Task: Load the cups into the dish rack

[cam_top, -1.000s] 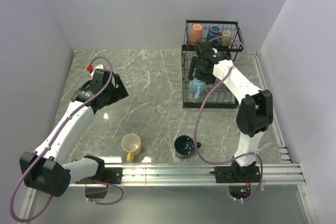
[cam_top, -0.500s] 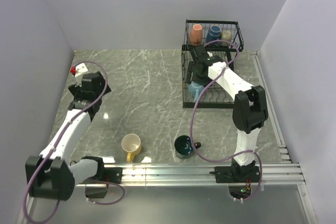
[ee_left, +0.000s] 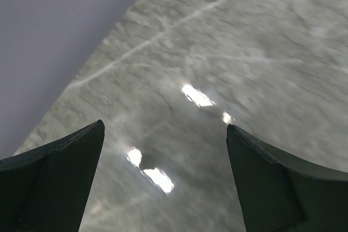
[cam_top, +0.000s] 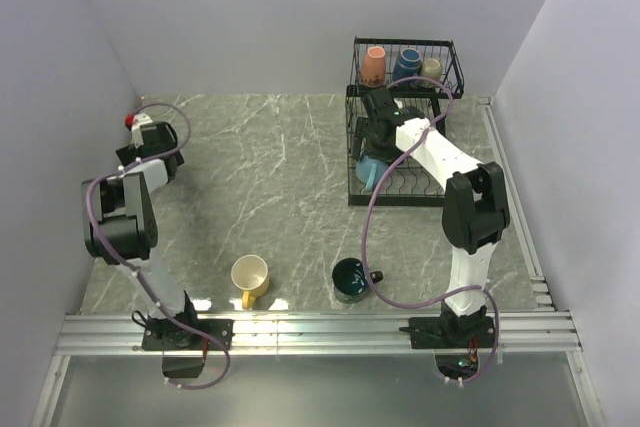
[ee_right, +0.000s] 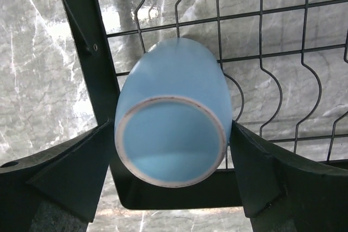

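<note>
We find the light blue mug [ee_right: 171, 134] right between the fingers of the right gripper [ee_right: 172, 127], its unglazed base ring turned toward the wrist camera. Both dark fingers sit tight against its sides, and we cannot tell whether they press on it or stand just off it. The mug is in the lower tray of the dish rack [cam_top: 425, 187], at the tray's left side, hard against a flat black frame bar [ee_right: 89, 42], with thin wavy wires behind it. The mug is smooth, glossy and rounded; the rack is black wire. In the raised upper basket we see the orange-pink mug [cam_top: 374, 65], the dark navy mug [cam_top: 407, 63] and the olive-grey mug [cam_top: 431, 69] in a row. The yellow mug [cam_top: 249, 275] and the dark teal mug [cam_top: 351, 278] stand upright on the grey-veined marble table [cam_top: 280, 157], near its front edge and well apart from the rack. The left gripper [ee_left: 164, 125] hangs spread wide and holding nothing over shiny marble at the far-left edge, close to the pale wall [ee_left: 54, 25].
</note>
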Motion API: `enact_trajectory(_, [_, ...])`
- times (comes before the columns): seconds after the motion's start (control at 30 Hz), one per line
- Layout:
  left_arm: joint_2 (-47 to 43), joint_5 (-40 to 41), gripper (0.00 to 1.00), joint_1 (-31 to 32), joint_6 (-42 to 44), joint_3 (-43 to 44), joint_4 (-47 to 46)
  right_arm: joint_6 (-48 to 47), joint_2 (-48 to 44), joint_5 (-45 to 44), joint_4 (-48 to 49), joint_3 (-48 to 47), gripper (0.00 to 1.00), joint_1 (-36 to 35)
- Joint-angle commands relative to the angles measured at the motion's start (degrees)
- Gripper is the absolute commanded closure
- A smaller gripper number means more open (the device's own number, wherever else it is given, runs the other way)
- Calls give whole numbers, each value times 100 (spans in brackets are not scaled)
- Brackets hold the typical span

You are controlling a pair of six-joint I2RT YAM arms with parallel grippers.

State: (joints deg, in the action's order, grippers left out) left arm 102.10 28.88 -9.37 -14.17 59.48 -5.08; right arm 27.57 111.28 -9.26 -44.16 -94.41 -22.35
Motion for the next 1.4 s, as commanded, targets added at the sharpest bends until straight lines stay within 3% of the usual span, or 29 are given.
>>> enact_trajectory(0.0, [256, -287, 1, -276, 214, 536, -319, -15, 25, -67, 136, 115, 8, -24])
enact_trajectory(0.07, [704, -435, 1, -407, 3, 1160, 6, -59, -203, -103, 171, 291, 8, -24])
enact_trajectory(0.2, [1634, -1630, 1, -1101, -707, 2467, 1111, -243, -729, -103, -4, 519, 8, -24])
enact_trajectory(0.27, [1812, -1982, 1, -1365, -841, 2708, 1167, -270, -941, -129, -118, 625, 8, -7])
enact_trajectory(0.4, [2347, -2237, 1, -1550, -1069, 3444, 1316, -235, -1337, -111, -250, 898, 8, 2])
enact_trajectory(0.5, [2892, -2343, 1, -1674, -1227, 4235, 2071, -261, -1381, -138, -435, 933, 8, 2])
enact_trajectory(0.8, [2920, -2414, 1, -1718, -1325, 4256, 1985, -252, -1373, -348, -787, 652, 8, -50])
enact_trajectory(1.0, [3649, -2466, 1, -1727, -1378, 5414, 2819, -191, -1337, -419, -954, 503, 8, -94])
enact_trajectory(1.13, [3676, -2765, 1, -1718, -1509, 5407, 2575, -156, -1399, -480, -1006, 564, 8, -86])
enact_trajectory(1.27, [4124, -2836, 1, -1674, -1571, 6222, 2924, -121, -1452, -533, -1086, 582, 8, -94])
enact_trajectory(1.37, [4230, -3002, 1, -1639, -1606, 6286, 2794, -112, -1504, -586, -1138, 564, 8, -94])
